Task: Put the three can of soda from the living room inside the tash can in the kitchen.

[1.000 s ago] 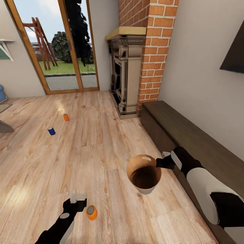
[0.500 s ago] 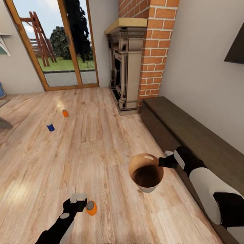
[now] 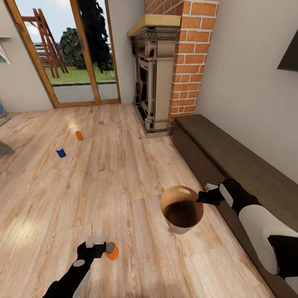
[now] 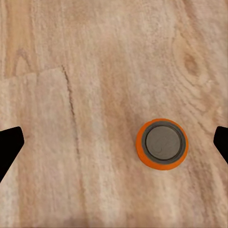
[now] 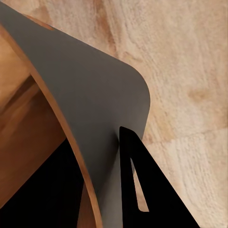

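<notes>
Compared with a second ago, the head camera has shifted, so the whole room sits a little differently in view, and the near orange can [image 3: 111, 250] now lies closer beside the left gripper [image 3: 96, 239], with the bin [image 3: 181, 209] held slightly further right in the picture.

From the left wrist, the two dark fingertips [image 4: 9, 147] stand wide apart at either edge, over bare wood, and the orange can [image 4: 162, 144] stands upright between them, nearer one tip, touching neither. Its grey top faces the camera.

The right gripper [image 3: 205, 193] holds the bin by its rim. In the right wrist view one dark finger [image 5: 147, 187] lies pressed against the bin's grey outer wall [image 5: 90, 104]; the other finger is hidden, presumably inside, so the fingers are clamped on the wall. The bin hangs tilted above the floor [image 3: 124, 174], its dark mouth turned up toward the head camera.

Taking the fireplace [image 3: 153, 78] as landmark: the bin hangs well in front of it, just off the long side of the long dark bench [image 3: 231, 161] that runs from the brick column [image 3: 188, 62] beside the fireplace. A second orange can [image 3: 78, 135] and the blue can [image 3: 61, 152] stand upright on the floor to the left of the fireplace, near each other, in front of the glass doors [image 3: 70, 54]. The can by the left gripper lies far in front of the fireplace.
</notes>
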